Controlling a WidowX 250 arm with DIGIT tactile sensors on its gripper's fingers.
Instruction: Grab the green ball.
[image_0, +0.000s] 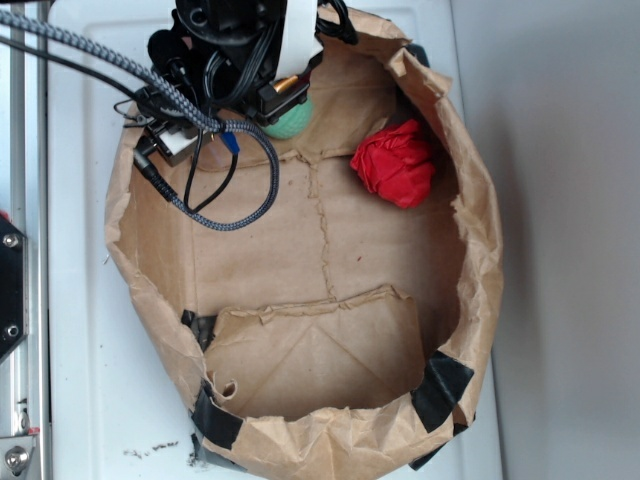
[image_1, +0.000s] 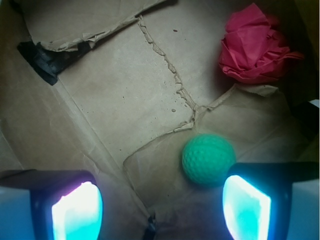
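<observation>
The green ball (image_1: 208, 159) is a small dimpled mint-green sphere lying on the brown paper floor of the bag. In the exterior view the green ball (image_0: 291, 122) peeks out from under the arm at the bag's back wall. My gripper (image_1: 161, 209) hangs above it, open, with a wide gap between the two glowing pads (image_1: 246, 208). The ball lies just beyond the right pad's tip, close to it, not between the jaws. In the exterior view the gripper (image_0: 262, 108) is mostly hidden by the arm and cables.
A wrinkly red wad (image_0: 395, 164) lies right of the ball; the red wad (image_1: 257, 44) sits far right in the wrist view. The cut-down paper bag (image_0: 480, 230) walls everything in, with black tape (image_0: 441, 388) at its corners. Braided cables (image_0: 232, 205) droop into the bag.
</observation>
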